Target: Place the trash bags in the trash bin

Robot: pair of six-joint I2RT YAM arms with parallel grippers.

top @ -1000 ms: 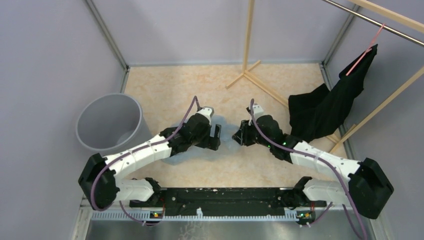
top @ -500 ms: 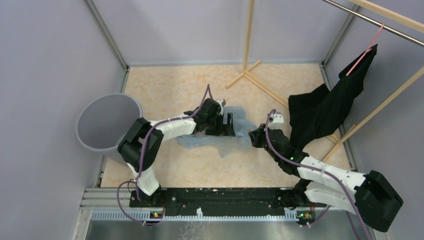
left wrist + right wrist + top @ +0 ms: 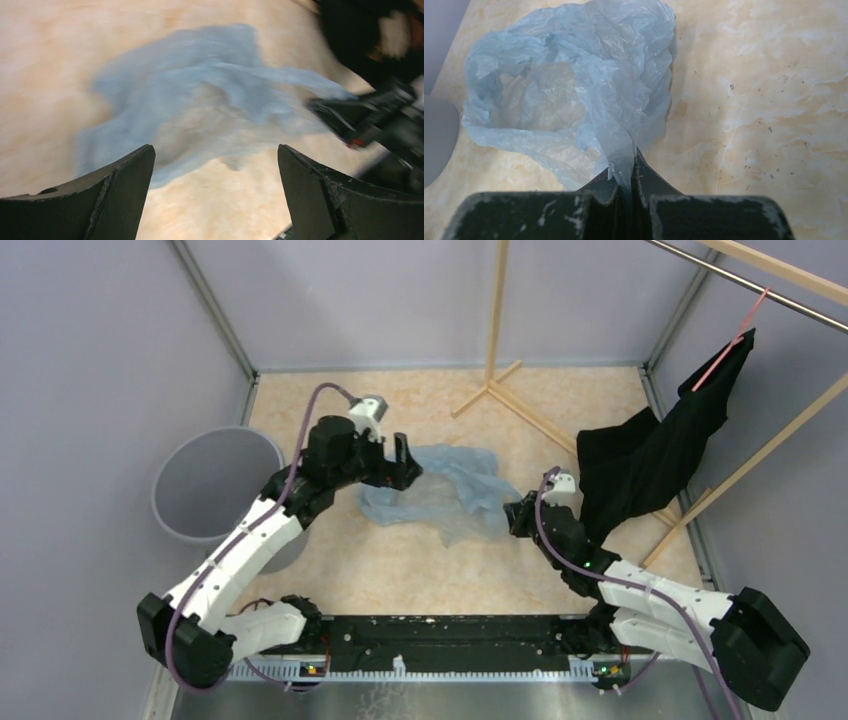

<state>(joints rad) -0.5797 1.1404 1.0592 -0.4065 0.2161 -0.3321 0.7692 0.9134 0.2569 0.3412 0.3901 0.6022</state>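
Left fingers (image 3: 120, 195) lifted off trash bags (image 3: 440, 490), spread wide; right fingers (image 3: 659, 210) clamp bags' edge; black garment (image 3: 650, 455) alongside.

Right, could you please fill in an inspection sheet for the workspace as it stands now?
Surface: beige marbled table top, small dark specks near the right arm.
Job's things: light-blue trash bag crumpled at mid-table; grey trash bin upright at the left, apart from the bag, no bag in it.
Clutter: black cloth hanging on a pink hanger at the right.
Grippers: left gripper open over the bag, holding nothing; right gripper shut on the bag's edge.
Cables: purple cables along both arms, clear of the bag.
Surroundings: pale walls; wooden stand at the back.
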